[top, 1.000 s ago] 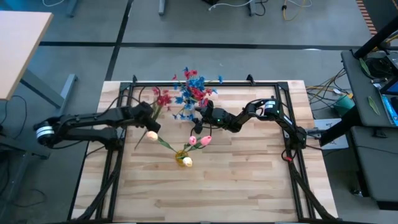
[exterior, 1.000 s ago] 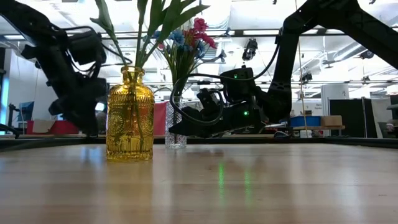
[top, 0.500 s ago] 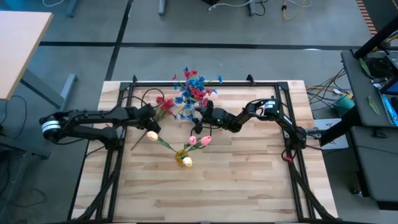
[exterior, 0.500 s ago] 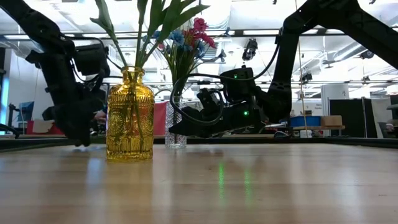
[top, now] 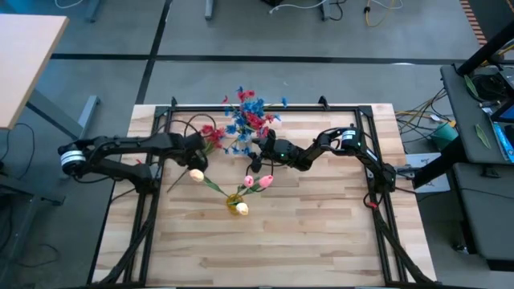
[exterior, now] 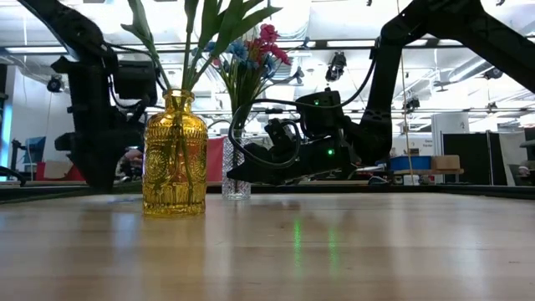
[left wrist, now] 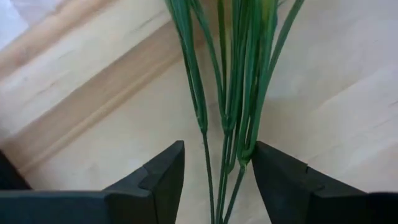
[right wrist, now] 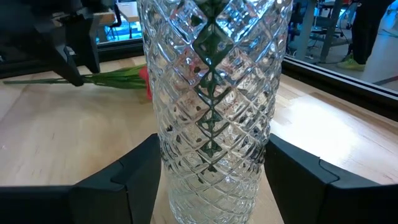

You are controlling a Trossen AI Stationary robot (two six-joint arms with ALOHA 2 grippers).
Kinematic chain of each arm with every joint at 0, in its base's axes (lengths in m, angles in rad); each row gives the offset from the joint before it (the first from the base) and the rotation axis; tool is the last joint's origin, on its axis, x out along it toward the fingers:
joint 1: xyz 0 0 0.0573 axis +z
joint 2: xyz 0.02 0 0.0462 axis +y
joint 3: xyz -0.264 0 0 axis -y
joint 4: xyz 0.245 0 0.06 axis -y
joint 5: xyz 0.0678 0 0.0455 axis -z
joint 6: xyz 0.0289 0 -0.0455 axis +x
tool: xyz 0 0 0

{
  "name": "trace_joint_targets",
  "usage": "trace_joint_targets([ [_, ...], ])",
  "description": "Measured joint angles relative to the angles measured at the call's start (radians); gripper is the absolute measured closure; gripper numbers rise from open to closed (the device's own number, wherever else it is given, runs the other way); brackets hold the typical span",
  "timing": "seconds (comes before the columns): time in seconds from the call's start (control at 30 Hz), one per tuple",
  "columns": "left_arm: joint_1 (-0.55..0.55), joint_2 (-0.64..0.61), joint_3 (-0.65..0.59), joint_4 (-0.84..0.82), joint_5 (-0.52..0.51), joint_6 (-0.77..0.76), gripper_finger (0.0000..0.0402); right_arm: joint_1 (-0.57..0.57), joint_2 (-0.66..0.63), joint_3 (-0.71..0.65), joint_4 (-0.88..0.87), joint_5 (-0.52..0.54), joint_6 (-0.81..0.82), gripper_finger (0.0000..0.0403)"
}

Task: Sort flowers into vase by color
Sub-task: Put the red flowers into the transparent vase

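Note:
A red flower (top: 211,135) lies on the table at the far left, its green stems (left wrist: 227,93) running between the fingers of my left gripper (left wrist: 217,168), which points down over them and is open. A clear cut-glass vase (right wrist: 211,93) holding blue and red flowers (top: 247,116) stands upright on the table. My right gripper (right wrist: 211,174) is shut on it. A yellow glass vase (exterior: 174,155) with pink and cream tulips (top: 257,181) stands nearer the front. My left gripper stands astride the red flower's stems; the stems lie close against one finger (left wrist: 273,174), and I cannot tell whether they touch. My right gripper holds the clear vase's lower body (right wrist: 168,162) between its two fingers, one on each side. The fingers lie level, coming from the table's right. The vase stands upright with its base on the table.
A black metal frame (top: 161,112) runs around the tabletop's far and side edges. The yellow vase (top: 235,202) stands just in front of both grippers. Bare wood lies toward the near edge (top: 265,257).
My left gripper has tipped from a slant to point nearly straight down and has edged toward the table's left, over the red flower's stems. My right gripper and the clear vase have kept still.

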Motion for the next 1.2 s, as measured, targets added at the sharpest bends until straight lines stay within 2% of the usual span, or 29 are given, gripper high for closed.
trace_joint_targets([
  [0.27, -0.002, 0.075, 0.02, -0.038, 0.062, -0.009, 0.0232, 0.0, 0.0, 0.0, 0.0, 0.0, -0.004, 0.0161],
  [0.5, -0.007, 0.108, 0.018, -0.052, 0.07, -0.011, 0.0242, 0.0, 0.0, 0.0, 0.0, 0.0, -0.006, 0.0163],
  [0.6, -0.008, 0.114, 0.018, -0.049, 0.076, -0.009, 0.0276, 0.0, 0.0, 0.0, 0.0, 0.0, -0.006, 0.0162],
  [0.77, -0.009, 0.107, 0.024, -0.069, 0.083, 0.004, 0.0383, 0.0, 0.0, 0.0, 0.0, 0.0, -0.006, 0.0165],
  [0.87, -0.008, 0.095, 0.024, -0.079, 0.081, 0.005, 0.0393, 0.0, 0.0, 0.0, 0.0, 0.0, -0.006, 0.0162],
  [1.0, -0.008, 0.058, 0.024, -0.083, 0.024, 0.016, 0.0399, 0.0, 0.0, 0.0, 0.0, 0.0, -0.006, 0.0165],
  [1.2, -0.007, -0.069, 0.081, -0.049, -0.112, 0.005, 0.0401, 0.0, 0.0, 0.0, -0.001, 0.0, -0.006, 0.0163],
])
